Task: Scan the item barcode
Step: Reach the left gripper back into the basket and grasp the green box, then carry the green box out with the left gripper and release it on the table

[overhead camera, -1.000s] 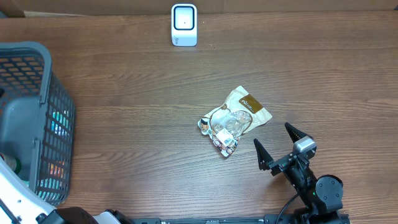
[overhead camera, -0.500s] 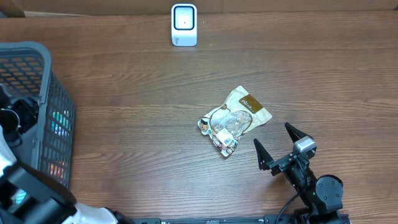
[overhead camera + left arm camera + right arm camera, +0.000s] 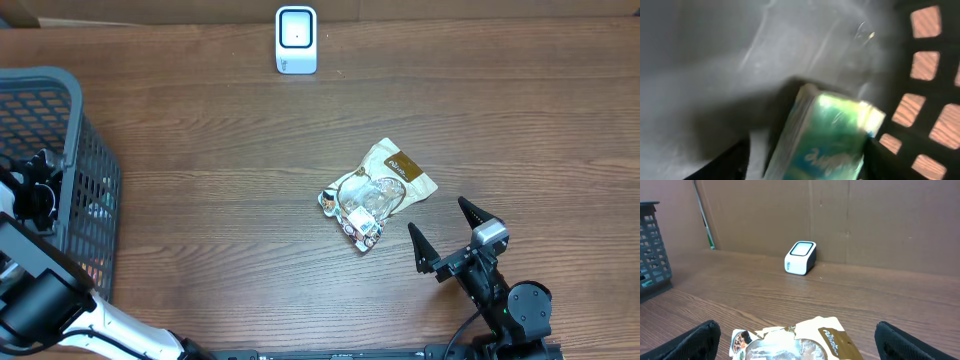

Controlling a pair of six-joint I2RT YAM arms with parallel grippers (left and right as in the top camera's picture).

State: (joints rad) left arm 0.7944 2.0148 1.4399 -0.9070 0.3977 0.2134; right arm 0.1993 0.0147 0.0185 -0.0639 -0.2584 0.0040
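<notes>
The right fingers (image 3: 695, 340) are seen spread wide and empty, near the snack pouch (image 3: 378, 192) lying mid-bench (image 3: 220, 200). The left fingers (image 3: 725, 167) are placed either side of a green packet (image 3: 825, 135) inside the basket (image 3: 95, 190); whether it is gripped cannot be told. The scanner (image 3: 296, 40) is set at the far edge.

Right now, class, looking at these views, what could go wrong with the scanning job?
1. The green packet lies tilted close to the mesh wall of the basket; the left pincer might catch the mesh or fumble it.
2. The snack bag is crumpled and glossy, so the scanner may struggle to read it.
</notes>
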